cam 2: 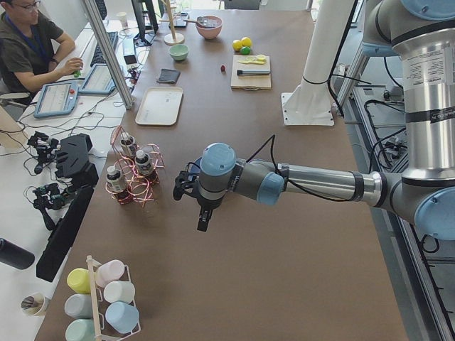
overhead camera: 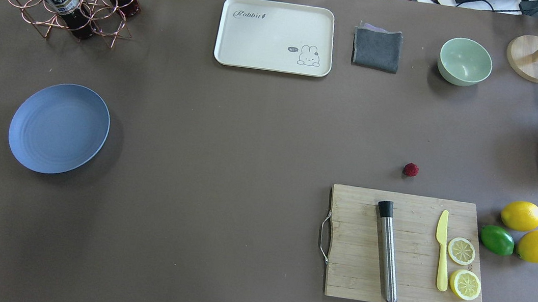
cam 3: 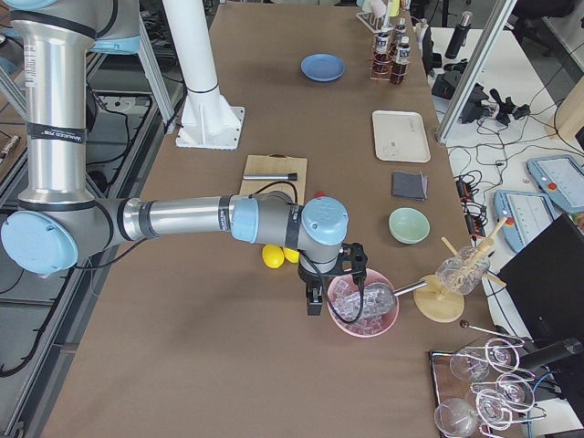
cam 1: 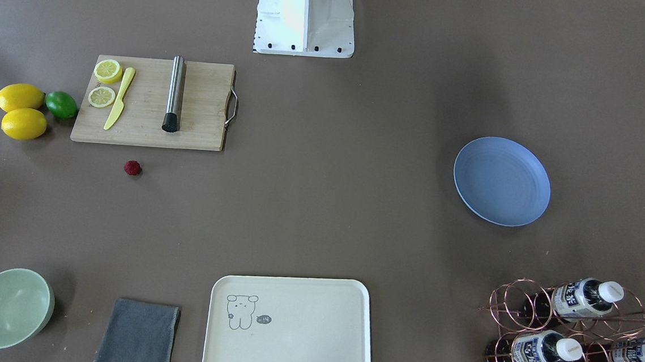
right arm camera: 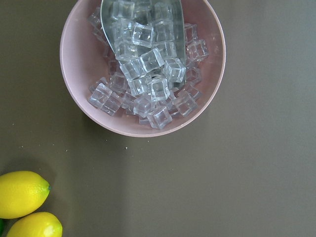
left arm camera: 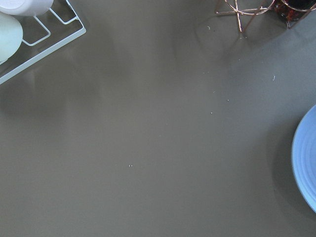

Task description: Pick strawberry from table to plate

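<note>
Seemingly "Rabbit" marks the cream tray (overhead camera: 273,33); whether either arm's jaws gape, I cannot tell.

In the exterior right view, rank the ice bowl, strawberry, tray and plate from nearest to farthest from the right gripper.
1. Ice bowl, right beside the right gripper, near end.
2. Strawberry, a little farther along the table.
3. Tray, mid-table, operators' side.
4. Plate, far end.

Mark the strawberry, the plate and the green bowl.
strawberry (overhead camera: 411,169), overhead exterior view, centre of the berry.
plate (overhead camera: 59,128), overhead exterior view, bare middle of its surface.
green bowl (overhead camera: 465,61), overhead exterior view, bare inside of the bowl.
</note>
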